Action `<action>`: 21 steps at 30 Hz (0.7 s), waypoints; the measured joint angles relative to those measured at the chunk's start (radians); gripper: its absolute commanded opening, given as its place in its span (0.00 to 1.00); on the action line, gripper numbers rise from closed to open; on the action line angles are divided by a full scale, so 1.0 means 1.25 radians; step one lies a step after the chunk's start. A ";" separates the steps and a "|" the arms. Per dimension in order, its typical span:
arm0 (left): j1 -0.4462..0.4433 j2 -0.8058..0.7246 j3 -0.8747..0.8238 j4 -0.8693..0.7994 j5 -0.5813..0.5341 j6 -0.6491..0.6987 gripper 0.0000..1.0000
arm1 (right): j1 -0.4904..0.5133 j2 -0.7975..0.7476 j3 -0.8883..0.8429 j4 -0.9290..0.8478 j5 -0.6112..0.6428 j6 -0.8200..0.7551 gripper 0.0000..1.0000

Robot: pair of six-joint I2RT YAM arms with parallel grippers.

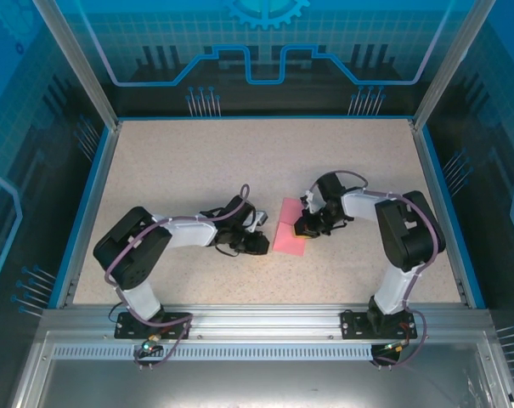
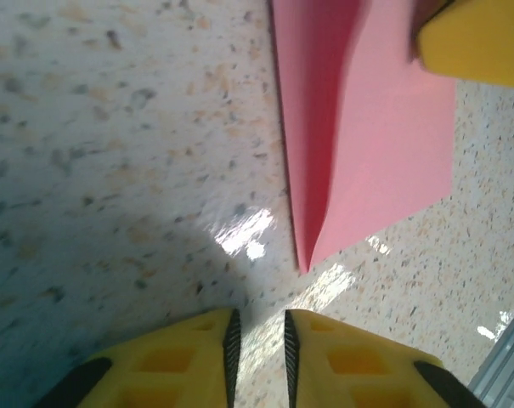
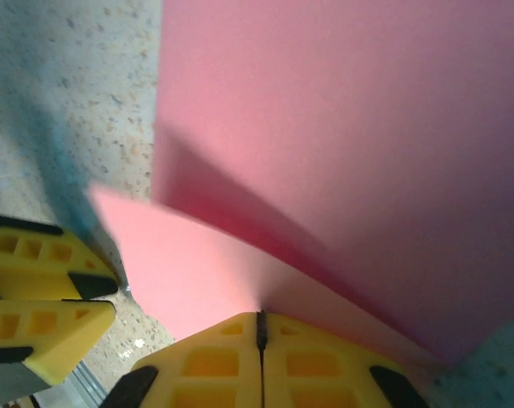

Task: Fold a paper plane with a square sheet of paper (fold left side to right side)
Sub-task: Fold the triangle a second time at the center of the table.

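Right gripper (image 3: 258,320) is clamping, jaws together, on the raised upper layer of the square sheet of paper (image 3: 341,127), apparently steadying the fold. Left gripper (image 2: 257,331) is waiting at the paper's 9 o'clock, slightly parted, empty, just clear of its corner.

A speckled beige tabletop (image 1: 197,161) spreads beneath the left pincer (image 1: 258,244), with a bright glare patch (image 2: 244,234) just ahead of its tips. Far beyond it stand blue panels (image 1: 265,42) printed with circuit lines and a gear (image 1: 267,8). 2 aluminium posts (image 1: 74,59) flank them, and a grey rail (image 1: 265,319) lies behind.
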 measured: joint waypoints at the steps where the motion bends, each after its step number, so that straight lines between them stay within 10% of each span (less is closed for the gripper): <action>1: 0.005 -0.006 0.000 -0.002 -0.001 -0.002 0.39 | -0.005 -0.023 -0.010 0.007 0.002 0.003 0.28; 12: 0.013 0.045 0.118 0.011 -0.003 0.002 0.48 | -0.058 -0.327 -0.144 0.043 0.060 -0.003 0.65; 21: 0.013 0.151 0.220 0.004 0.011 0.013 0.40 | -0.066 -0.406 -0.225 0.037 0.044 -0.007 0.68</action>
